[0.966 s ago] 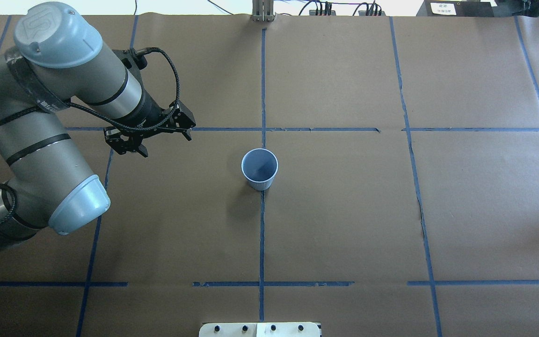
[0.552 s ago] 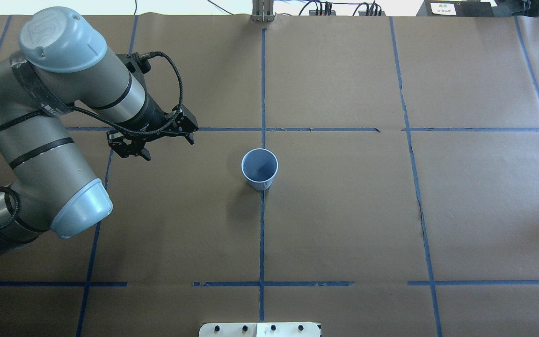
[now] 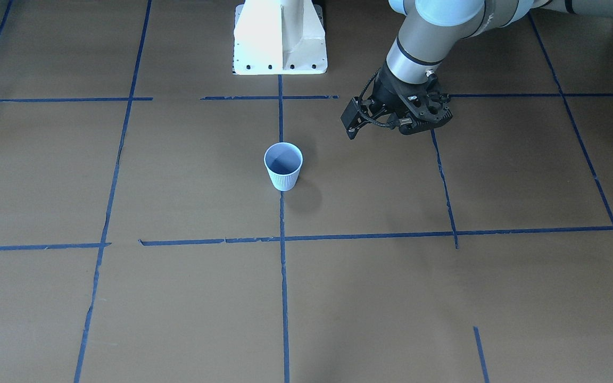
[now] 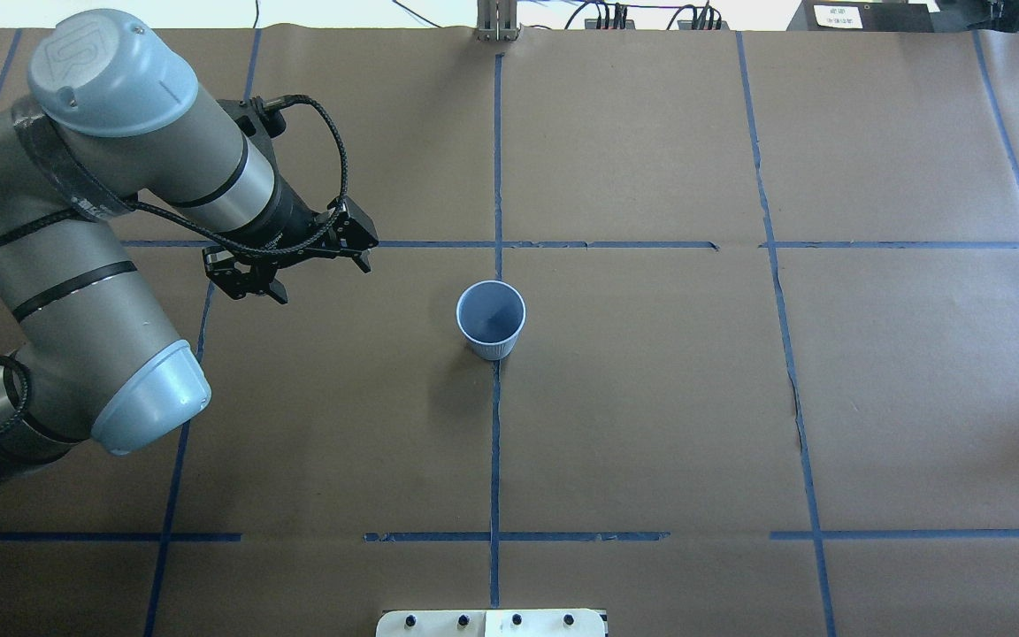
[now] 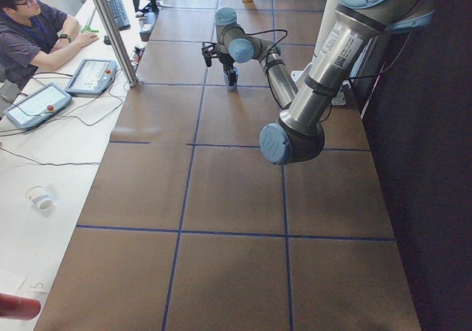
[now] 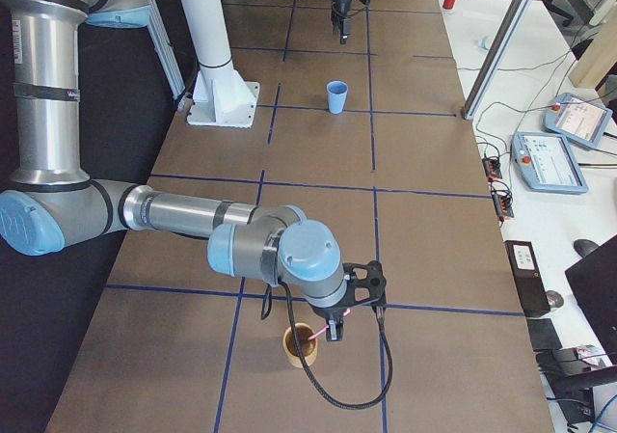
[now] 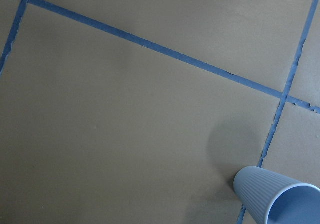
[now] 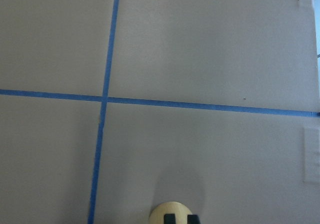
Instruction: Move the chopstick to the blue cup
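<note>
You have the blue cup (image 4: 491, 320) standing upright near the middle of the counter (image 4: 651, 398), right on a line of blue tape (image 4: 494, 460). The left pincer (image 4: 321, 280) hangs above the counter on the robot's left side of this cup, well apart from it, and its two fingers are spread wide. In the left wrist view the ribbed wall and smooth rim of the cup are seen in the lower right corner. The right pincer (image 8: 181, 218) is near the counter's end on the robot's right, directly over a tan cup (image 6: 299, 348) and far from the blue one. In its wrist view you see two dark fingertips (image 8: 170, 218) close together, with only a narrow gap, well above the tan rim. The chopstick (image 6: 336, 314) shows only as a thin pinkish streak at these fingers in the right-side view, above the tan cup. It is too small there, so I cannot tell if the pincer really grips it.
</note>
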You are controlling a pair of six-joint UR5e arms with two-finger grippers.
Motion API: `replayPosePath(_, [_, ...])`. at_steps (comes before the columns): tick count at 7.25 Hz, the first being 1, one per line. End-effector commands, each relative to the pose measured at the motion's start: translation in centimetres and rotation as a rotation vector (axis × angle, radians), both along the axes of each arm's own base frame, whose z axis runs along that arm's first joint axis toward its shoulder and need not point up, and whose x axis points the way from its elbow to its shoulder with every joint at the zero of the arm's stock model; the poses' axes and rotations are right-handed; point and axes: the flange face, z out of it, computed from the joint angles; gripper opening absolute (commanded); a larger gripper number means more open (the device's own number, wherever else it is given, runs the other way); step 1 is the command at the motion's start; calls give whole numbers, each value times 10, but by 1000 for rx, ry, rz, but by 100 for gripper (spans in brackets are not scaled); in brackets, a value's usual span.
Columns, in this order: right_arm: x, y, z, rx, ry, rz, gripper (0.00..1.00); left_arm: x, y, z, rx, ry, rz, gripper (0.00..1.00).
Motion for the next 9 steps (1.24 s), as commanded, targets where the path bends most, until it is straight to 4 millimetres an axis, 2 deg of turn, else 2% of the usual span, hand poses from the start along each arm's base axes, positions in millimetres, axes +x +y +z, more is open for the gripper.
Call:
replayPosePath(1, [17,-7,-115,-13,76,-16,0,-1,0,1,-2,-1,0,100])
replayPosePath(2, [21,-36,-163,-20,77,-26,0,-2,1,1,4,1,3,100])
replayPosePath(3, [21,-64,-230,-21,64,-22,0,-13,8,2,16,8,1,100])
replayPosePath(4, [-16,-88,-279,-9,36,-25,0,-33,8,12,60,-3,9,100])
replayPosePath(5, [-73,-97,-316,-43,-15,5,0,-46,-1,20,132,-19,41,100])
replayPosePath(6, [-161,-98,-363,-80,-35,-2,0,-68,-13,45,184,-56,66,100])
replayPosePath(7, [-232,-104,-414,-104,-48,8,0,-93,-23,73,243,-97,106,100])
replayPosePath(8, [-295,-100,-441,-95,-63,17,0,-128,-32,112,280,-150,136,100])
replayPosePath(9, [-362,-90,-457,-29,-85,27,0,-175,-39,165,338,-218,205,100])
